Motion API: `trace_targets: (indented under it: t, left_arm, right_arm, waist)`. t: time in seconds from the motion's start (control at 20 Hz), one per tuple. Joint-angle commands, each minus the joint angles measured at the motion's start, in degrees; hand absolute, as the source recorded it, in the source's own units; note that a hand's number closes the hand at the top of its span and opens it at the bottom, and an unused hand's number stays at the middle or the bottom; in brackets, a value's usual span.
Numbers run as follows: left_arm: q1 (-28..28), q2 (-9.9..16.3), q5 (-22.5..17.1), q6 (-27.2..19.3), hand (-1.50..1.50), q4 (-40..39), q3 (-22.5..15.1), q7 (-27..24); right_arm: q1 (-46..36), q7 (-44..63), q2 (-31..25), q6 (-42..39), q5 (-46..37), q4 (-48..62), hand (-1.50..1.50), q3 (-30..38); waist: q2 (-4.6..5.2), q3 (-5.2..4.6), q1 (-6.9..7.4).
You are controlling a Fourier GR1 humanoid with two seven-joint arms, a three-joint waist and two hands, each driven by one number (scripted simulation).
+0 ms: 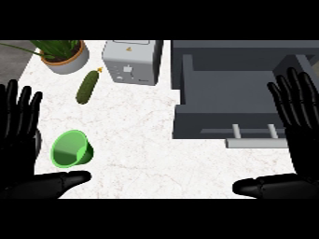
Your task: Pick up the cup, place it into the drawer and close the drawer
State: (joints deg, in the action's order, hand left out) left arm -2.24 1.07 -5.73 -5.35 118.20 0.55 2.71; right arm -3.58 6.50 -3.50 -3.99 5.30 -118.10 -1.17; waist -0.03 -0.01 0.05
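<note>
Left robot hand [10,135] rests with fingers straight and apart at the left edge, holding nothing. Just right of it the green cup [72,149] lies tipped on the marble tabletop [142,140] — well apart from the far cucumber [88,87], plant pot [65,59] and toaster [130,61]. The grey drawer [238,100] stands pulled out, its handle [257,142] nearest; bare tabletop lies between. Right robot hand [303,135] likewise spread — empty.

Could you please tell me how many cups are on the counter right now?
1: a green cup lies tipped on the counter, beside the left hand.
</note>
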Motion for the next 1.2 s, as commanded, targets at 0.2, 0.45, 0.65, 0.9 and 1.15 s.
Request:
trace_targets:
  t: [0.2, 0.45, 0.65, 0.9, 1.15]
  left_arm:
    - [-2.9, -0.5, 0.5, -0.3, -1.50, -2.8, -0.3, -3.5]
    - [-5.8, 0.9, -4.2, 2.7, -1.50, -5.9, 3.6, -4.6]
    - [-5.3, 1.2, -2.1, 2.1, -1.50, -9.8, 4.2, -6.4]
    - [-5.9, 1.0, -2.1, 2.3, -1.50, -15.3, 6.0, -9.1]
    - [-5.5, 0.8, -1.3, 3.0, -1.50, -23.5, 8.0, -16.8]
  right_arm:
    - [-3.2, -1.3, 0.5, 0.6, -0.7, 3.2, -1.50, 1.3]
    - [2.3, -1.2, 0.5, -0.9, 0.0, -1.3, -1.50, 0.4]
    - [-3.3, -1.1, 0.3, -0.1, -1.6, 3.0, -1.50, 0.5]
    - [-3.5, -0.5, -1.7, -1.9, 1.2, 2.6, -1.50, 3.5]
    - [-2.8, 2.8, -0.4, 0.1, 0.4, -0.8, -1.50, 2.1]
  waist:
    - [0.02, 0.01, 0.09]
    - [-0.01, 0.01, -0.03]
    - [0.04, 0.01, 0.08]
    - [0.04, 0.01, 0.04]
    - [0.03, -0.01, -0.09]
